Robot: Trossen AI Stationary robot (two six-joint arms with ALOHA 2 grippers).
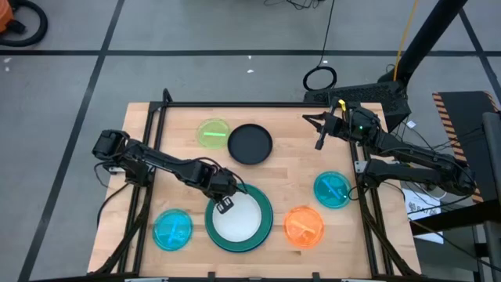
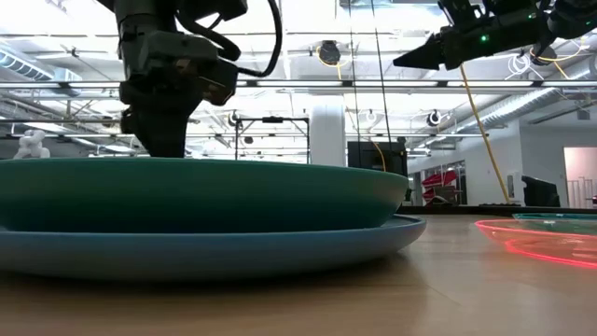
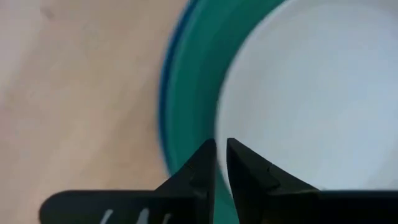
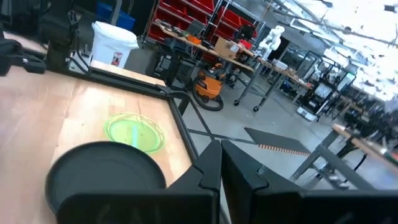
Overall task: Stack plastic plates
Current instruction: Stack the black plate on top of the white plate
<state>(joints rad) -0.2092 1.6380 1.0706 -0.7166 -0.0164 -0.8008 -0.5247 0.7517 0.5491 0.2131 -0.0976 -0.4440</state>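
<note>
From above I see the wooden bench (image 1: 274,176) carrying seven round plastic plates in view. A white plate (image 1: 239,219) sits inside a large teal plate (image 1: 266,227), which makes one stack near the front. Around it lie single plates: one cyan (image 1: 172,229), one orange (image 1: 304,226), one smaller teal (image 1: 332,189), one clear green (image 1: 212,132) and one black (image 1: 250,144). My left gripper (image 1: 225,204) hangs over the far rim of the white plate; my right gripper (image 1: 319,143) waits raised near the back right corner, over bare wood.

From bench height I see the teal plate (image 2: 205,191) resting in a blue plate (image 2: 215,247) beneath it, both smooth and shallow. So the stack counts three. The orange plate's rim (image 2: 541,247) glows at the far right. The left gripper (image 2: 163,140) stands just behind the teal rim.

Through the left wrist camera, the jaws are slightly parted and hold nothing, poised over the seam where the white plate (image 3: 311,93) meets the teal one (image 3: 193,93).

Through the right wrist camera, the jaws are clenched on nothing, and beyond them lie the black plate (image 4: 106,174) and the green one (image 4: 135,132).
</note>
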